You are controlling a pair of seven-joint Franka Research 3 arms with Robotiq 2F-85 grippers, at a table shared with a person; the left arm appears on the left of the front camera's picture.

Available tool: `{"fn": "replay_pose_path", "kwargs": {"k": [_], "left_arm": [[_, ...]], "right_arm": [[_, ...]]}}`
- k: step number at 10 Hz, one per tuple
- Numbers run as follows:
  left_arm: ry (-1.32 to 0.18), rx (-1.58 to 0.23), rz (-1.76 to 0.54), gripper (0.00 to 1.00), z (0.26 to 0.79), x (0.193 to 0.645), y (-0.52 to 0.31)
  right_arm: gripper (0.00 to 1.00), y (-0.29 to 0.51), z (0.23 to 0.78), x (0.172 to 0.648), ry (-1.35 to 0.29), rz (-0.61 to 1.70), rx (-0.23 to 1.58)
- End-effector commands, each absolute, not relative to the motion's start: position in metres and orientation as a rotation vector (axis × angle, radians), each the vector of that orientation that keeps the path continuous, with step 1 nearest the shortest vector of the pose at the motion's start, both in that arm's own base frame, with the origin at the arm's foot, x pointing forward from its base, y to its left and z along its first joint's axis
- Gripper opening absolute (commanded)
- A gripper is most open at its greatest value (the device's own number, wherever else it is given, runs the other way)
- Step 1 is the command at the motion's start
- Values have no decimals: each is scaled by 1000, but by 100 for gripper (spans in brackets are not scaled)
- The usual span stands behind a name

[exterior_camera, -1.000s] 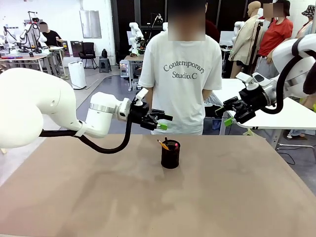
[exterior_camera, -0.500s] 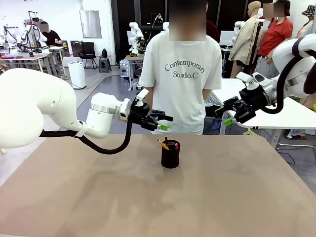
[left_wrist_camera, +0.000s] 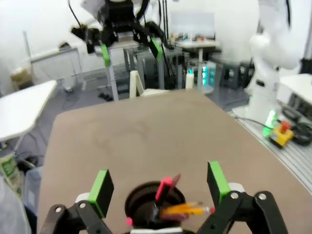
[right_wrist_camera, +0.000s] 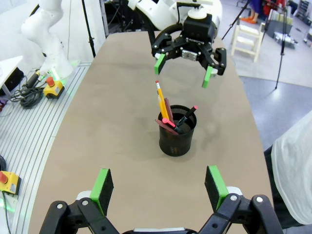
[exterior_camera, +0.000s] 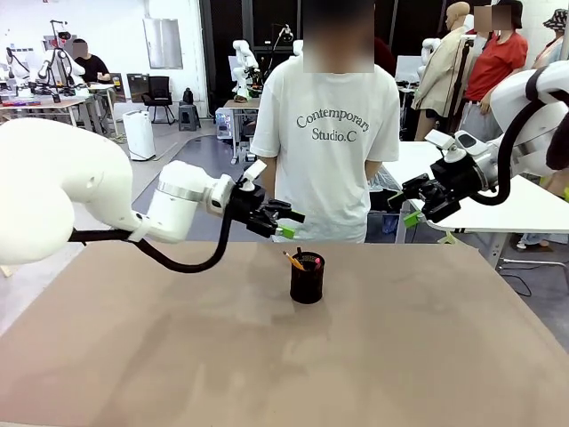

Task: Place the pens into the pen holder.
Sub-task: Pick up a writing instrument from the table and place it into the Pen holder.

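Pens in holder; both grippers spread and empty.
Front: the pen holder (exterior_camera: 308, 278) stands mid-table (exterior_camera: 178, 356) with the pens (exterior_camera: 298, 260) poking out; the left gripper (exterior_camera: 283, 221) hangs just above and left of it, the right gripper (exterior_camera: 404, 203) well off to the right, a person (exterior_camera: 324, 133) behind.
Left wrist: green fingertips (left_wrist_camera: 102, 185) wide apart, holder and pens between them below.
Right wrist: jaws wide, holder ahead; yellow, pink and black pens upright inside.
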State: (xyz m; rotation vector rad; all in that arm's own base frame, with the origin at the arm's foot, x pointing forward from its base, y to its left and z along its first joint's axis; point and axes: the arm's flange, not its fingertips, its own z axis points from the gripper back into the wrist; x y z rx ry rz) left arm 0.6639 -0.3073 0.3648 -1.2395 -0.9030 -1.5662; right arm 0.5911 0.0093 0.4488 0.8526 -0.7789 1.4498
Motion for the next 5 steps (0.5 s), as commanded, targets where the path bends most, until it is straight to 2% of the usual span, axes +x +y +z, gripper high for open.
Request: {"fn": "replay_pose_path", "kwargs": {"k": [1, 5], "left_arm": [[-727, -1080, -1649, 100, 398, 641, -276], [-491, -838, -1627, 100, 455, 619, -215]], "right_arm": [[100, 11, 452, 591, -784, 1445, 855], [100, 11, 452, 591, -784, 1445, 855]]}}
